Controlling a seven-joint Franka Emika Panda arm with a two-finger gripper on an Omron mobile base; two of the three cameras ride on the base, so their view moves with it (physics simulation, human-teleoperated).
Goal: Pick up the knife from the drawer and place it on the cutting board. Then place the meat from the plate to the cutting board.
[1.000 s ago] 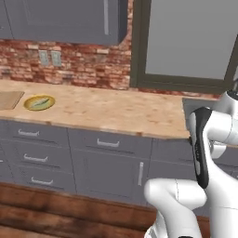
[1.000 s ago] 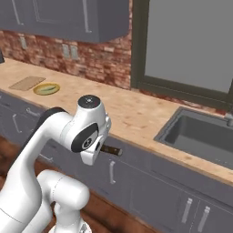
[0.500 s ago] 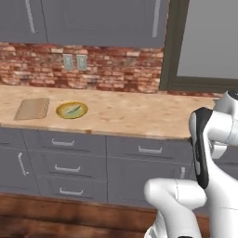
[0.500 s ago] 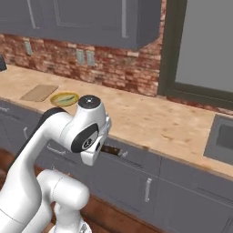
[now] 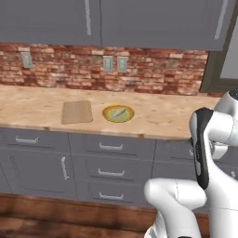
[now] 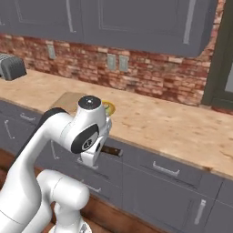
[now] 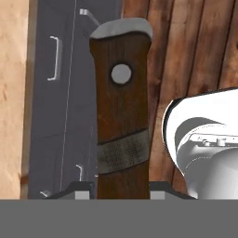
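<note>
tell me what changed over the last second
The base drove left along the counter, so the cutting board and plate slid toward the middle of both base views; they themselves did not move. The end effector stayed shut on the knife, arm pose unchanged.

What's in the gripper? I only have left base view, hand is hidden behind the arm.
Observer: The gripper is shut on the knife; hand view shows its brown handle standing up between the fingertips.
Operator: Handle end or blade end sticking out?
Observer: Handle end. In right base view the dark handle pokes out sideways from the hand, in front of the lower cabinets.
Operator: I see the cutting board and plate on the counter. Anything else left of them?
Observer: Yes, right base view shows a grey toaster at the far left of the counter, well past the cutting board.
</note>
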